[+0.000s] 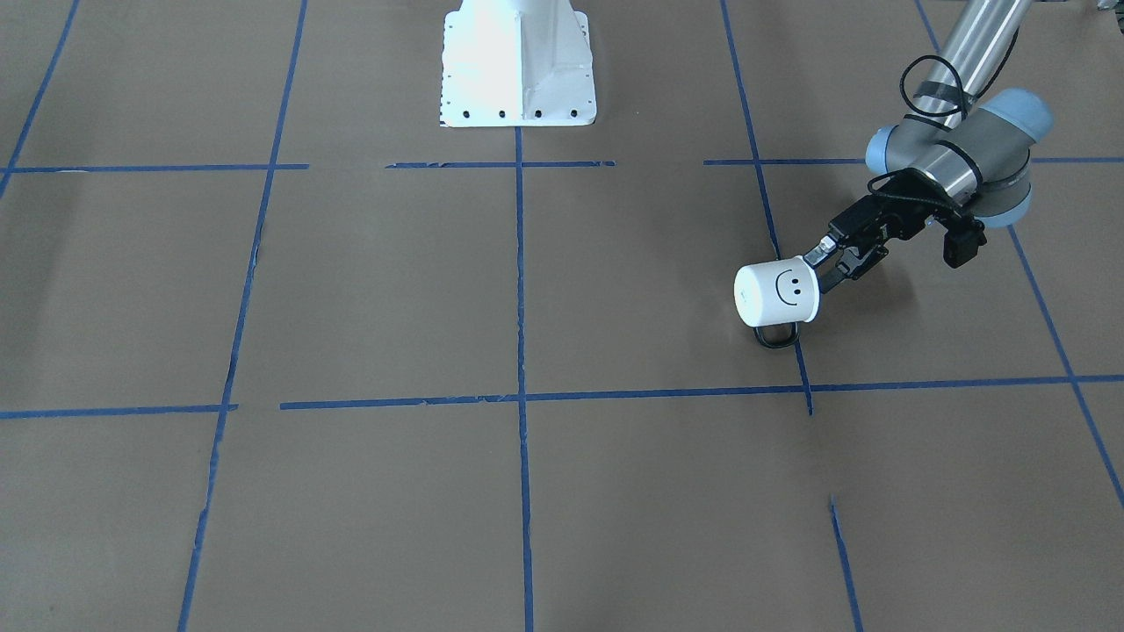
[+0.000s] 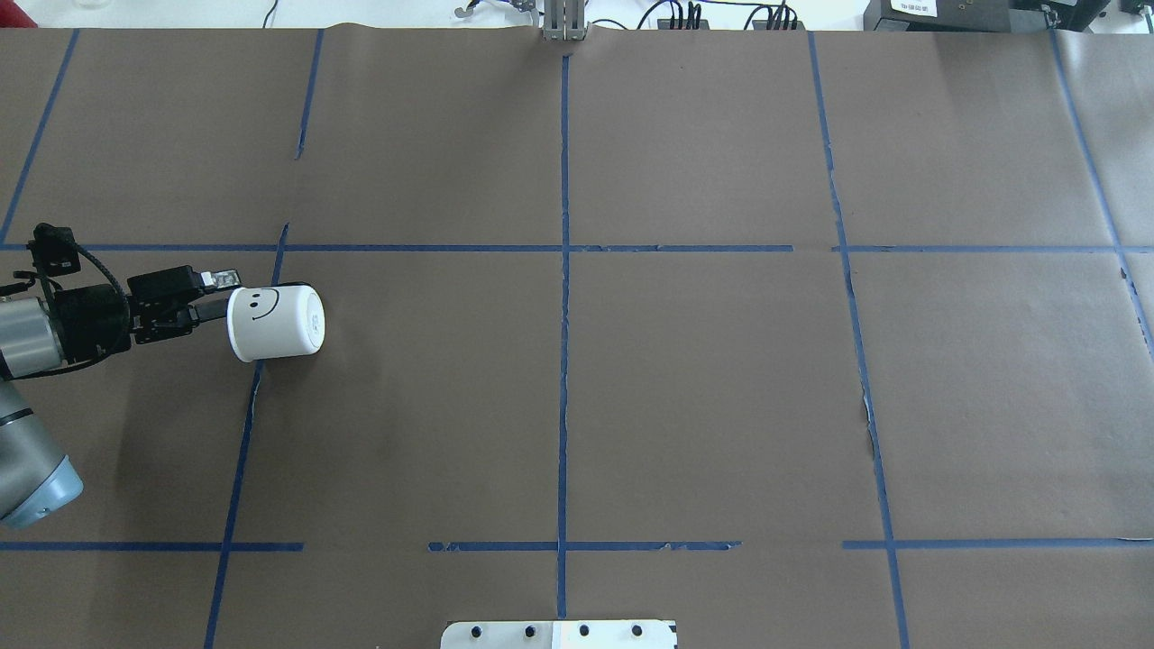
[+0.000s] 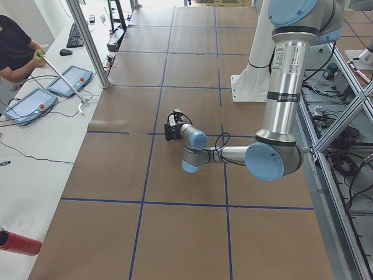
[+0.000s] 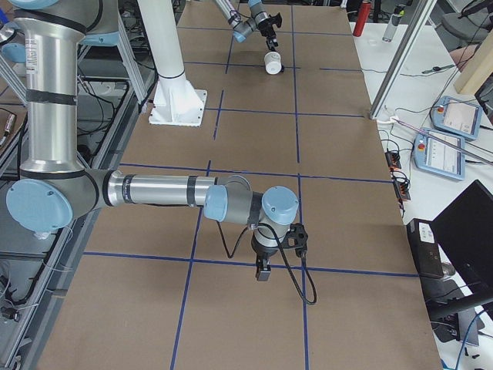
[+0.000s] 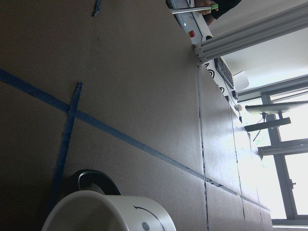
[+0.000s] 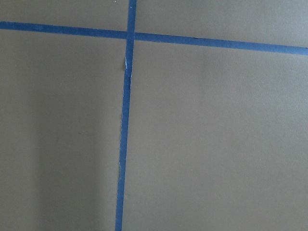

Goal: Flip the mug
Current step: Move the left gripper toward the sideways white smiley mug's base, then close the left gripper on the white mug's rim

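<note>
The left arm (image 1: 950,164) and the right arm (image 4: 154,189) are showing shiny silver tubes with pale blue round caps. Black cables (image 1: 904,86) are looping around them. The white base (image 1: 518,61) is showing little dark screws along its edge. The left gripper (image 1: 821,269) is looking black.

The table (image 2: 703,379) was covered in brown paper and divided into a grid by blue tape lines (image 2: 564,361). On a white side bench (image 3: 35,151), two control pendants (image 3: 70,80), a keyboard (image 3: 74,35) and a red cylinder (image 3: 17,242) were laid. A dark-shirted operator (image 3: 14,49) was seen at its far end.
</note>
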You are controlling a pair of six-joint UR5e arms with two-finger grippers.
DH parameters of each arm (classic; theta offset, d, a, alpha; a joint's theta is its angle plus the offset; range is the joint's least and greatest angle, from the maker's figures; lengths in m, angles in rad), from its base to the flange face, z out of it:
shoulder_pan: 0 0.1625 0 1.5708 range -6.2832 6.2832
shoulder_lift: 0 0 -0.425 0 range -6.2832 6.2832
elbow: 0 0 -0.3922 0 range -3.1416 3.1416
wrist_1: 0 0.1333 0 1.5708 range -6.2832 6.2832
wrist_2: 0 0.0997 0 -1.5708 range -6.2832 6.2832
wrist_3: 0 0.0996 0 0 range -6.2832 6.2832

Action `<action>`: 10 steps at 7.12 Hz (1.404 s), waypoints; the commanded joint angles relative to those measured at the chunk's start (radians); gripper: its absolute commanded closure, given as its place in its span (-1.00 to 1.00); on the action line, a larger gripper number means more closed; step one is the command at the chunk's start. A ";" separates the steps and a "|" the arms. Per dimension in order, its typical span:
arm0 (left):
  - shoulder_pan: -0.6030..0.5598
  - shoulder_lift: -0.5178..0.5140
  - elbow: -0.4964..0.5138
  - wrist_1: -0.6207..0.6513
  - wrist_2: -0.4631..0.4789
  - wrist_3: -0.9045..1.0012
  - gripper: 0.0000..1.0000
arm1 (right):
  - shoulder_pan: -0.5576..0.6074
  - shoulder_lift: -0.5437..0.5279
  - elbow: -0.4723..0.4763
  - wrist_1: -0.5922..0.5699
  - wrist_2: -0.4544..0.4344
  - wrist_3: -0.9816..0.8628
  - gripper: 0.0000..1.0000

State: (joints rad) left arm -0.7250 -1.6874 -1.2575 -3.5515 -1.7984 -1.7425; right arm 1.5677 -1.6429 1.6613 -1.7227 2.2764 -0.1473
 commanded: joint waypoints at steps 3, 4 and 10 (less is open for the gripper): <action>0.021 -0.061 0.049 -0.003 0.001 -0.006 -0.99 | 0.000 0.000 0.000 0.000 0.000 0.000 -1.00; 0.021 -0.066 0.049 -0.006 -0.001 -0.008 -0.95 | 0.000 0.000 0.000 0.000 0.000 0.000 -1.00; 0.022 -0.063 0.050 -0.046 0.001 -0.017 1.00 | 0.000 0.000 0.000 0.000 0.000 0.000 -1.00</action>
State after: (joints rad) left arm -0.7034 -1.7514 -1.2067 -3.5902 -1.7982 -1.7577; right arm 1.5677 -1.6429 1.6613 -1.7226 2.2764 -0.1473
